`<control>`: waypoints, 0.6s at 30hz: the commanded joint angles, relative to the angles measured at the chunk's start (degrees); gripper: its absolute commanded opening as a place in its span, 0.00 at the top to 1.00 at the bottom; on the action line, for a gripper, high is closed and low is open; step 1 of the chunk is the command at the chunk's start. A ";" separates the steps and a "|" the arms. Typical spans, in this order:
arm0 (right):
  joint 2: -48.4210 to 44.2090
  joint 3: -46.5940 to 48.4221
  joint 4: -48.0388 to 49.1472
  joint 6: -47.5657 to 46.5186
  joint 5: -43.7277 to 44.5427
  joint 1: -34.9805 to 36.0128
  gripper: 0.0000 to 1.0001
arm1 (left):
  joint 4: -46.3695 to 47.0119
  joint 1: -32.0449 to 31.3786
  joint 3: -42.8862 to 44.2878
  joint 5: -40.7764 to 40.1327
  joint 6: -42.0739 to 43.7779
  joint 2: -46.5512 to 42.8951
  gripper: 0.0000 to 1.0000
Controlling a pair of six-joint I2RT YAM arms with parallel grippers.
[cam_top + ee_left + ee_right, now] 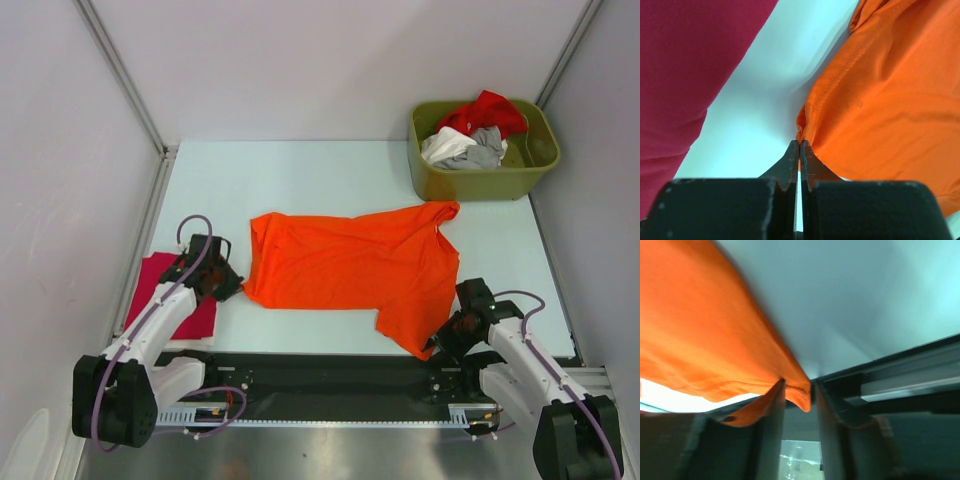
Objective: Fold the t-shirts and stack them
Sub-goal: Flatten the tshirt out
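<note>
A pale table (300, 170), walled on three sides by white panels, carries the work. The orange t-shirt (350, 265) lies spread across its middle, mostly flat, one sleeve reaching toward the far right and another part trailing to the near edge.

At the far right corner stands an olive-green bin (480, 185). A red t-shirt (490, 110) is heaped at its back rim, with a white t-shirt (445, 145) and a grey t-shirt (485, 150) crumpled in front of it.

A magenta-red t-shirt (152, 272) lies flat along the table's left edge, partly under the left arm and apart from the orange one, with a strip of bare table between them.

The left gripper (228, 283) sits low at the orange shirt's left edge. In its wrist view the two dark fingers (790, 160) are pressed together, clenched on the hem, where the cloth puckers at their tips.

The right gripper (445, 338) is at the shirt's near right corner, by the black rail at the table's front. Its wrist view shows that corner raised off the table and between the fingers (772, 425), which are still closing on it. They stand slightly apart, with the bunched hem in the gap at their tips.
</note>
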 commanded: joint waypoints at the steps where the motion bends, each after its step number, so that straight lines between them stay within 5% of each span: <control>1: -0.35 -0.96 2.19 2.16 1.12 -0.07 0.67 | 1.00 -0.28 -0.38 0.44 0.81 -1.12 1.00; 6: 1.49 -0.79 3.68 2.08 1.21 -0.07 0.76 | 1.09 -0.28 -0.38 0.71 0.46 -0.95 1.00; 10: 0.01 1.13 1.67 1.64 3.22 -0.24 0.99 | 1.09 -0.28 0.67 0.71 0.37 -0.95 1.00; 18: 1.13 18.17 -1.32 -7.40 4.81 -3.93 1.00 | -0.05 -0.28 8.04 1.94 6.87 -1.30 1.00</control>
